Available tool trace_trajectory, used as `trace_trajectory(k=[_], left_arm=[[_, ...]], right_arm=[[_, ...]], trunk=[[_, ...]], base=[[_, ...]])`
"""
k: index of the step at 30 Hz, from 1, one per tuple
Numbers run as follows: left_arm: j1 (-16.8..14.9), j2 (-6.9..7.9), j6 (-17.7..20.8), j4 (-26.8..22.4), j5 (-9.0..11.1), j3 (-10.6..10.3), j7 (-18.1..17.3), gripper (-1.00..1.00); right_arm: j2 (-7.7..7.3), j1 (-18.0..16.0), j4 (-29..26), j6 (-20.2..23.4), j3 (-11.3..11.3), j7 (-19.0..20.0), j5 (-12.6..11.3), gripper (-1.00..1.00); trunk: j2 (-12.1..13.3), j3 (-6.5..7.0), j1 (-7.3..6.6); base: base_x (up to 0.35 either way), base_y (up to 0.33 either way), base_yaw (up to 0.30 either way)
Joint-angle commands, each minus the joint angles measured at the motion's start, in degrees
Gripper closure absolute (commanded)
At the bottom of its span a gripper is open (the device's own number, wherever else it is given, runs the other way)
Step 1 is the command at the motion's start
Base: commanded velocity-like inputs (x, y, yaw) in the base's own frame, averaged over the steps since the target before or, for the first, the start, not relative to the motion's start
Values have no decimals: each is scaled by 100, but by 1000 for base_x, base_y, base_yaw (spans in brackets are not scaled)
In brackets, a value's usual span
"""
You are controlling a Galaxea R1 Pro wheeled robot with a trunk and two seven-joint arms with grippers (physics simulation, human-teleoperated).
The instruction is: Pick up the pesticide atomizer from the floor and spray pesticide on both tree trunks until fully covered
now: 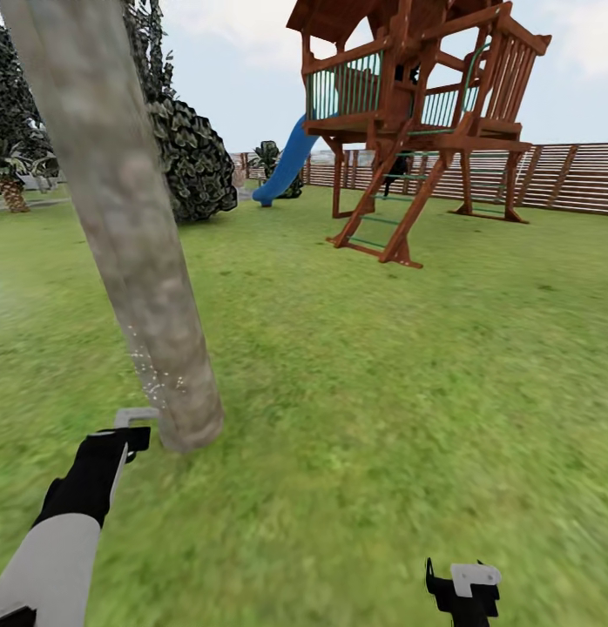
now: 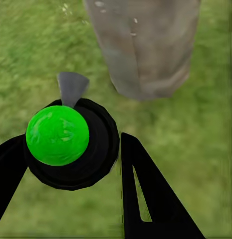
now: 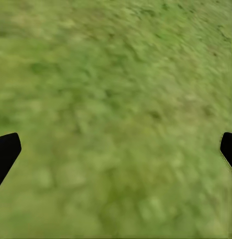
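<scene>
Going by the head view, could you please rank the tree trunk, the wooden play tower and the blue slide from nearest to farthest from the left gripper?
1. Tree trunk, right beside the left gripper.
2. Wooden play tower, across the lawn, to the right.
3. Blue slide, behind the tower, near the fence.

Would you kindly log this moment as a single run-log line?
left gripper: jaws shut on atomizer | nozzle toward tree trunk | white specks near trunk base | right gripper: open over grass

Bright, even daylight with no clear shadows or glare; the grass smears into blur near the camera, and the renders look soft throughout.
</scene>
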Motion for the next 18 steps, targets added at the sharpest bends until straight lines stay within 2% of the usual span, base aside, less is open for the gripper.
trace_trajectory(k=[1, 3, 7, 10, 12, 14, 16, 17, 18], left_arm=[[4, 9, 0, -1, 0, 4, 0, 100], [6, 27, 0, -1, 0, 6, 0, 100], [8, 30, -10, 6, 0, -5, 8, 100], [21, 24, -56, 143, 11, 13, 23, 100], [18, 9, -74, 210, 6, 24, 24, 100], [9, -4, -61, 139, 13, 23, 19, 100], [-40, -22, -29, -189, 29, 24, 12, 100], [-49, -81, -22, -330, 36, 20, 6, 100], [-56, -206, -9, -472, 34, 18, 3, 100]], right_arm=[[0, 0, 0, 0, 0, 0, 0, -100], [0, 0, 0, 0, 0, 0, 0, -100], [0, 0, 0, 0, 0, 0, 0, -100], [0, 0, 0, 0, 1, 2, 0, -100], [0, 0, 0, 0, 0, 0, 0, -100], [-4, 0, 0, 0, 0, 0, 0, -100], [-8, 0, 0, 0, 0, 0, 0, -100], [-8, 0, 0, 0, 0, 0, 0, -100], [-9, 0, 0, 0, 0, 0, 0, -100]], trunk=[[0, 0, 0], [0, 0, 0], [0, 0, 0], [0, 0, 0], [0, 0, 0], [0, 0, 0], [0, 0, 0], [0, 0, 0], [0, 0, 0]], base=[[3, -272, 0], [1, -272, 79], [17, -273, 252], [129, -266, 244], [161, -257, 44], [171, -248, 9], [173, -245, 1], [173, -245, 0], [145, -248, 0]])
